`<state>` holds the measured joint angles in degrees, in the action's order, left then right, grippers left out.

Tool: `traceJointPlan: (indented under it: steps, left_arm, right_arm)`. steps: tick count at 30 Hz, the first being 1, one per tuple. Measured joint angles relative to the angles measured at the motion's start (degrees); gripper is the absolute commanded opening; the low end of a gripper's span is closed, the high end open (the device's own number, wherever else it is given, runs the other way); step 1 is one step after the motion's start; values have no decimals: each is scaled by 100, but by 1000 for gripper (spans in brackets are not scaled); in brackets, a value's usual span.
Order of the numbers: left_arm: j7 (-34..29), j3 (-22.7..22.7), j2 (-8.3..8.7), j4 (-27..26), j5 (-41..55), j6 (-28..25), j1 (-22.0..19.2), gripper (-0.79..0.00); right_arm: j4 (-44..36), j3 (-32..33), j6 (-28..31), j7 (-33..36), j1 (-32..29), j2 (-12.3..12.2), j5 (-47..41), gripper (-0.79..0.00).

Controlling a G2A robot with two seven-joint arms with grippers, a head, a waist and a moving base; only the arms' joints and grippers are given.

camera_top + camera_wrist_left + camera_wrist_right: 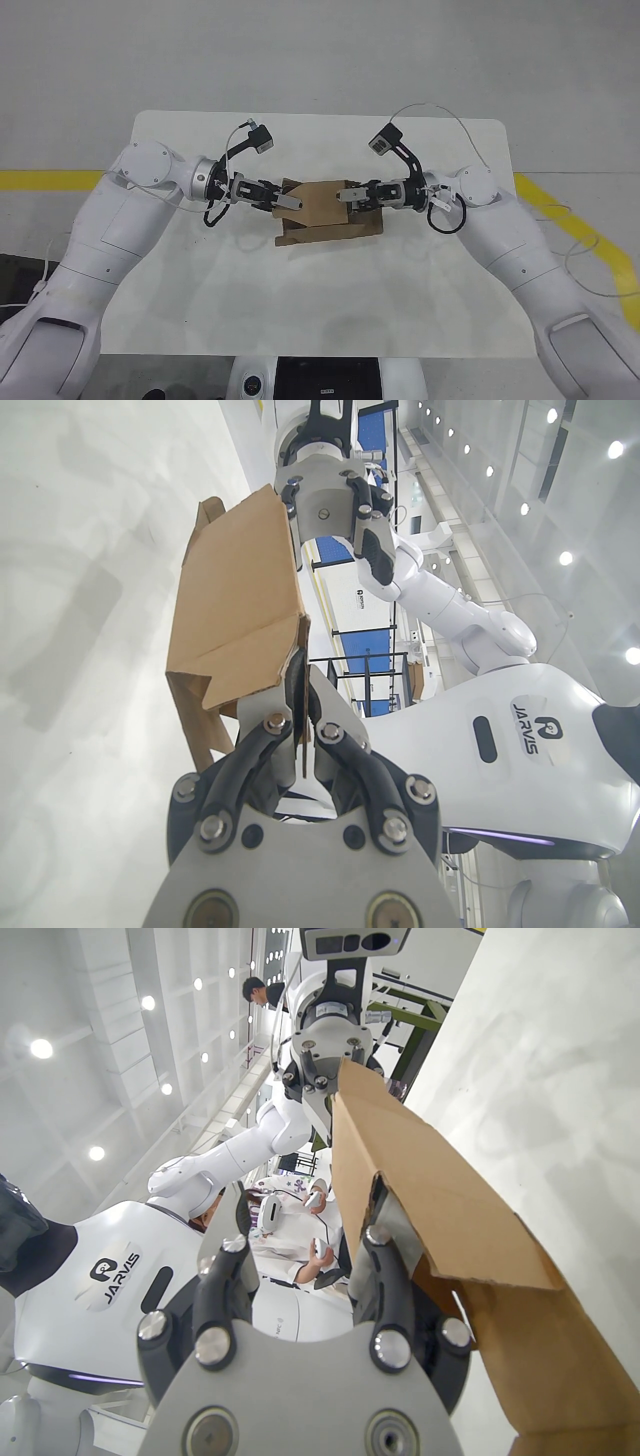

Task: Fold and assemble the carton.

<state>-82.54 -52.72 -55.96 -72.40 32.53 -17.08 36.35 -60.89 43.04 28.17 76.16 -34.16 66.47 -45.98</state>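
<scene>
Cardboard, brown: 1 carton point(325, 210), partly folded, at the middle of 1 white table point(300, 300), between 2 grippers. Left gripper point(292, 201) pinches 1 flap edge; right gripper point(348, 194) is spread wide, 1 finger tucked under a flap.

The white surface point(400, 290), rounded at its corners, stands on a grey floor point(300, 50). A brown carton point(320, 207) sits over its middle; whether they touch, I cannot tell.

Brown carton point(323, 213) — flattish, apparently partly folded
</scene>
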Motion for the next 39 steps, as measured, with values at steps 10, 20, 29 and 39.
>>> traceJointPlan:
  steps: [10, 20, 29, 39]
  left_arm:
    - [-27, -21, -34, 33, -2, 11, -6, -785]
    - [-59, -46, -62, 17, -5, 32, 6, -785]
    - [-130, -121, -75, -20, 123, 55, 44, 0]
    - [-324, -377, -77, -140, 857, 133, 165, 0]
  right_arm:
    - [109, -172, 18, -18, 93, 99, 174, -496]
    - [192, -282, 91, -92, 186, 137, 284, -785]
    - [268, -352, 137, -137, 242, 146, 362, -785]
    - [430, -435, 284, -285, 288, 146, 509, -785]
